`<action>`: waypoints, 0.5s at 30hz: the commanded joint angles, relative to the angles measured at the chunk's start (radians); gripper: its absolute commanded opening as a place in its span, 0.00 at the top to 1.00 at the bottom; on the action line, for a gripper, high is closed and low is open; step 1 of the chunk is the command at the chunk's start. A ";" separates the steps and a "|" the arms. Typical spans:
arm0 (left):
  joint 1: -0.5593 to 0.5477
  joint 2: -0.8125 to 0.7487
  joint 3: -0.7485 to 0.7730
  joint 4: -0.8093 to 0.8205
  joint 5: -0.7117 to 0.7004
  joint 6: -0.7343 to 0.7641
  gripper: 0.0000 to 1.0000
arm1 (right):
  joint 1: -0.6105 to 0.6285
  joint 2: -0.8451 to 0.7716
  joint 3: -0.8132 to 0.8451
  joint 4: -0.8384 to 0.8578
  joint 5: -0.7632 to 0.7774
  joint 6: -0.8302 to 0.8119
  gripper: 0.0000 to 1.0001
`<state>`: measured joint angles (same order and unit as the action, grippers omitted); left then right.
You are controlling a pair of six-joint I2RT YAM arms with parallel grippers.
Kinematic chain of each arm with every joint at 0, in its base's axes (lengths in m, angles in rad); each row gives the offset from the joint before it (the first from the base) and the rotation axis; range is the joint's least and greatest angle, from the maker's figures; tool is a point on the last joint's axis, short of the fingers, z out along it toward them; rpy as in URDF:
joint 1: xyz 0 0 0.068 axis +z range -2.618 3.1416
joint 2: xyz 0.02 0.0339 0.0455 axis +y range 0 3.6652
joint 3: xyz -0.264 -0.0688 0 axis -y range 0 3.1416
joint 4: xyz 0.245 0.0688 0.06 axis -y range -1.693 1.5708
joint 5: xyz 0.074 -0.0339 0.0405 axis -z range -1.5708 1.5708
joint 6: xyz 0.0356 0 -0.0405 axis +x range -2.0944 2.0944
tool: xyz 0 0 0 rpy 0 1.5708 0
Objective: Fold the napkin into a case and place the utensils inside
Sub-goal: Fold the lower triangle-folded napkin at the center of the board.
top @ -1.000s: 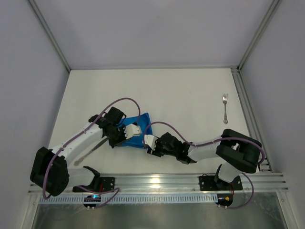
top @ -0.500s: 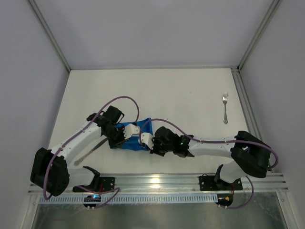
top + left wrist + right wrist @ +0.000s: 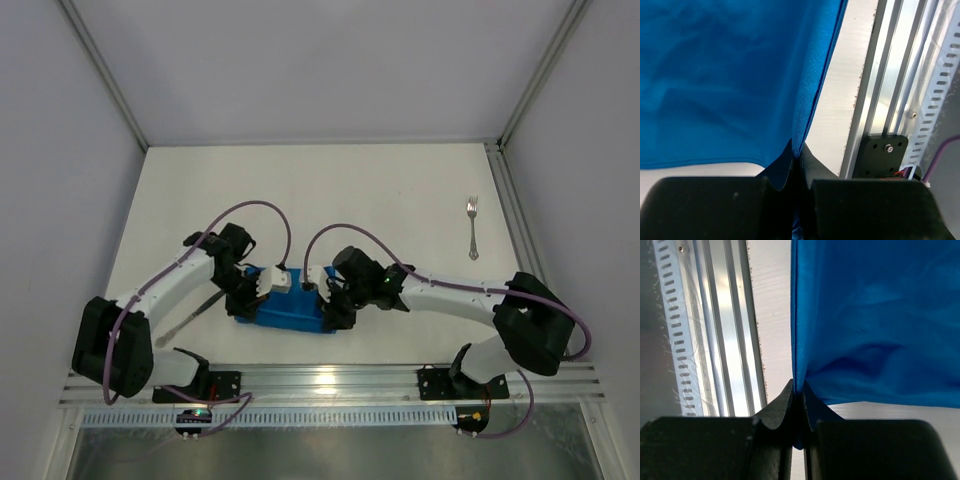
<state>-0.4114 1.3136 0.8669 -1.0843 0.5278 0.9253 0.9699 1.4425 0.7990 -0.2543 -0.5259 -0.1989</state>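
You are folding the napkin [image 3: 290, 313], lying at six o'clock on the table [image 3: 380, 190]; the left gripper [image 3: 796, 159] and right gripper [image 3: 799, 390] are each clenching its near edge. The next move likely needs both lifting evenly toward twelve o'clock

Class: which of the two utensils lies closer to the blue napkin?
The dark grey knife, just left of the napkin; the silver fork lies far off to the right.
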 commanded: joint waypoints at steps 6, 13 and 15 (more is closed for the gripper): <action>0.129 0.234 0.122 -0.080 0.118 0.127 1.00 | -0.158 0.191 0.124 -0.039 -0.259 -0.013 0.87; 0.174 0.292 0.150 -0.137 0.162 0.213 1.00 | -0.163 0.126 0.062 0.070 -0.218 -0.028 0.41; 0.174 0.288 0.153 -0.155 0.164 0.234 1.00 | -0.161 0.073 0.037 0.119 -0.206 -0.040 0.35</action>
<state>-0.2390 1.6127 0.9878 -1.1694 0.6342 1.0866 0.8051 1.6245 0.8650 -0.2283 -0.7280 -0.2111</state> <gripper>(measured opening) 0.007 0.626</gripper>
